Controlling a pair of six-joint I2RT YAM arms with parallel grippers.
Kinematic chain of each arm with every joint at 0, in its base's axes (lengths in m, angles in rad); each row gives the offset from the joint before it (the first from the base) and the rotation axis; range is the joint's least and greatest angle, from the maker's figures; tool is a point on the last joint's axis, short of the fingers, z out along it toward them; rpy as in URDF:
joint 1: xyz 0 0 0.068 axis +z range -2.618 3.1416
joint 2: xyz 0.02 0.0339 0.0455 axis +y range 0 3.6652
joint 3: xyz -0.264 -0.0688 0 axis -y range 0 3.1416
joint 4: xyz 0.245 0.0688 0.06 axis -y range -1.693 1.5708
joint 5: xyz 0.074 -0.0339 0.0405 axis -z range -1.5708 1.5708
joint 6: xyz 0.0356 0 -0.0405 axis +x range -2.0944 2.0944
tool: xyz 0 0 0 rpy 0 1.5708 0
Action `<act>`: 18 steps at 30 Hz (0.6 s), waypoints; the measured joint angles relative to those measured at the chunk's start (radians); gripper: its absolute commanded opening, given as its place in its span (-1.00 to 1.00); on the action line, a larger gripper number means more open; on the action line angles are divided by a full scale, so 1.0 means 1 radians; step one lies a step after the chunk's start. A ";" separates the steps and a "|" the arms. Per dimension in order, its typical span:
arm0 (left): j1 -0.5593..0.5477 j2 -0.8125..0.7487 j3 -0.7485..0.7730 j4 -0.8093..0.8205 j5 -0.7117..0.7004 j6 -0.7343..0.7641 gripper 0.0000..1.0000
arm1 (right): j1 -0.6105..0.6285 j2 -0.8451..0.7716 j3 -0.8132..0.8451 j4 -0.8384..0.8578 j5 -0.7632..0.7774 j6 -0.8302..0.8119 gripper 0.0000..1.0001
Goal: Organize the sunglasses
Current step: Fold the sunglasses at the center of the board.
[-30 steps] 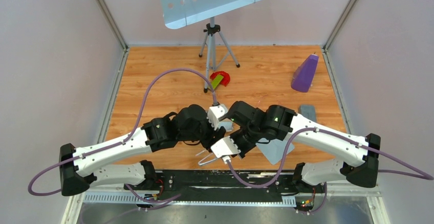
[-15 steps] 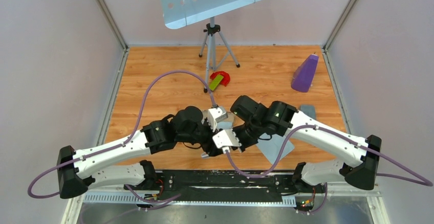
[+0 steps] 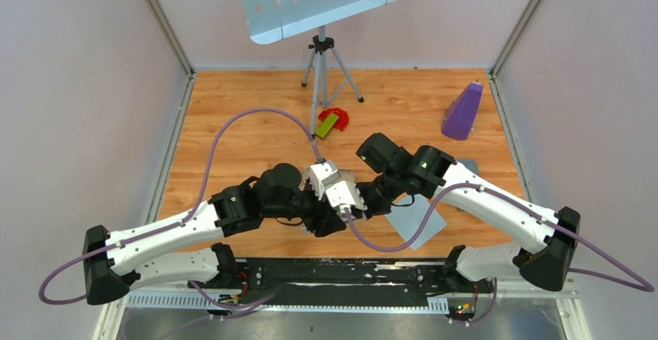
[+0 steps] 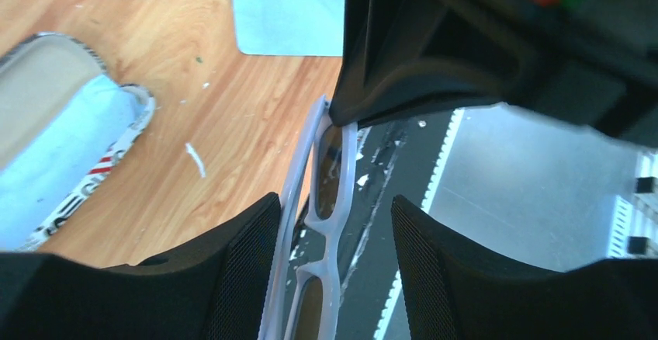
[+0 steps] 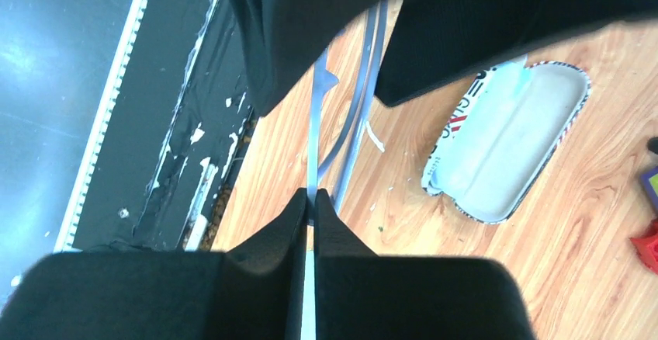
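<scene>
The sunglasses (image 4: 324, 247) are pale and thin-framed, held upright on edge over the table's near edge. My right gripper (image 5: 313, 194) is shut on one thin end of the sunglasses (image 5: 312, 138). My left gripper (image 4: 334, 200) is open and straddles the frame. The folded arm lies against its left finger (image 4: 233, 270), and the right finger (image 4: 442, 270) stands apart. In the top view both grippers meet at the near centre, left gripper (image 3: 326, 222) and right gripper (image 3: 363, 202), and they hide the glasses.
An open case (image 5: 504, 142) with pale blue lining lies on the wood beside the grippers, also in the left wrist view (image 4: 62, 146). A blue-grey cloth (image 3: 419, 220) lies near right. A purple object (image 3: 462, 111), a red-green toy (image 3: 332, 120) and a tripod stand (image 3: 322, 60) stand further back.
Both wrists have barely moved, only the right one a little away from the near edge. The glasses, seen by the near edge a second ago, are now hidden under the grippers.
</scene>
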 measured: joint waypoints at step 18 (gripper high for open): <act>-0.188 -0.218 0.031 -0.200 -0.393 0.423 0.31 | -0.246 0.303 0.078 -0.139 -0.332 0.050 -1.00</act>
